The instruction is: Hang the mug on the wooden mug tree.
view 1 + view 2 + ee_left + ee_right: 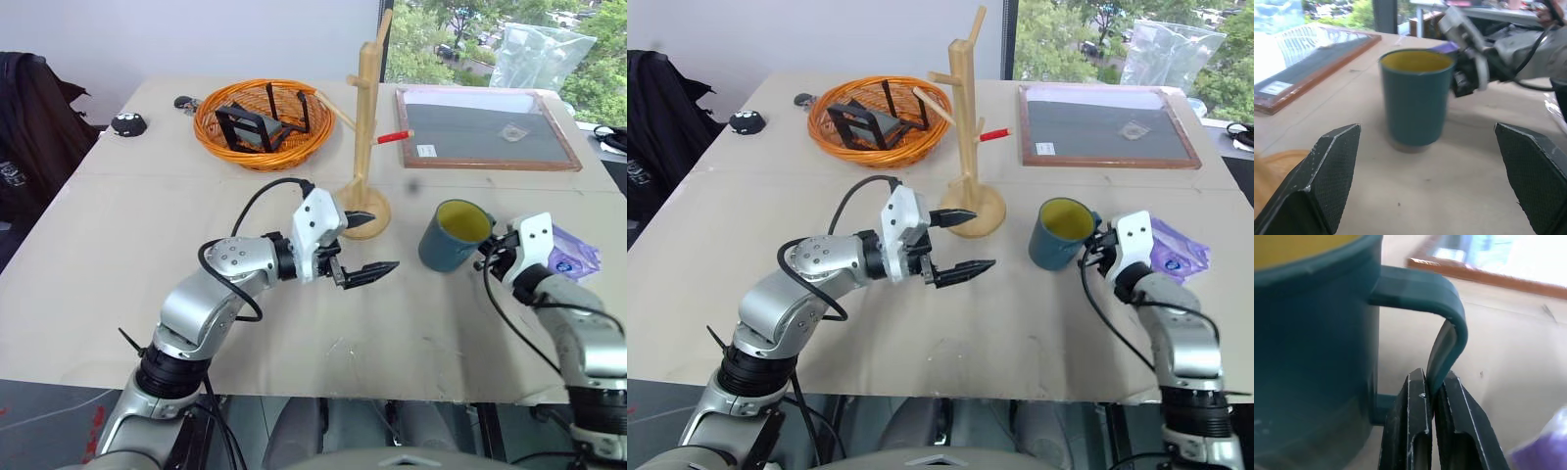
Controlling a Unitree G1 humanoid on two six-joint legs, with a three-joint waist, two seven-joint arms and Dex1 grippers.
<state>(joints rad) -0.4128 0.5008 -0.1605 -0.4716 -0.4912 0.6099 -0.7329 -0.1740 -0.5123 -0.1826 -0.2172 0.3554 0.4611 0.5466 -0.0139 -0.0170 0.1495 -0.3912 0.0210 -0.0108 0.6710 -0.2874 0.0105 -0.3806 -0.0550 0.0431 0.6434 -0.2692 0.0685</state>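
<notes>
Two grippers | right [1434, 396] clamps mug [453, 236] handle | left [367, 244] open, empty

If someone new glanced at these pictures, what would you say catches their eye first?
Probably the teal mug with its yellow inside, right of the wooden mug tree, with the right hand pinched on its handle. Next, the left hand, open in front of the tree's base, and the orange wicker basket behind.

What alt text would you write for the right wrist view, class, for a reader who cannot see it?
The right gripper is shut on the loop handle of the mug, pinching its thin edge between two black fingers. Behind lie the table and a wood-framed board.
</notes>
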